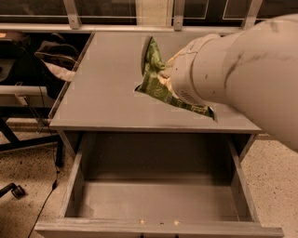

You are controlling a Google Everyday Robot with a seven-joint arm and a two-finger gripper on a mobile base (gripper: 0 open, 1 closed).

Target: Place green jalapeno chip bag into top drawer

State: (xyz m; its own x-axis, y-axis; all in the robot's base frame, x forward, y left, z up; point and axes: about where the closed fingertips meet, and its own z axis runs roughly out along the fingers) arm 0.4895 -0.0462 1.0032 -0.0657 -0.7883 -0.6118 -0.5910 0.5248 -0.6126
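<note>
On my feed I count one green jalapeno chip bag [152, 76], and one gripper [165, 79] clamped on it above the back half of the one grey table [102, 97]. One arm [251, 79] fills the right side of the view. Below the tabletop I see one top drawer [158, 201], pulled open, with two pale specks [159, 222] along its front lip. Behind the table I count three slanted frame posts [72, 14]. On the floor at the left there is one caster wheel [16, 191] and one thin dark cable [44, 204].
</note>
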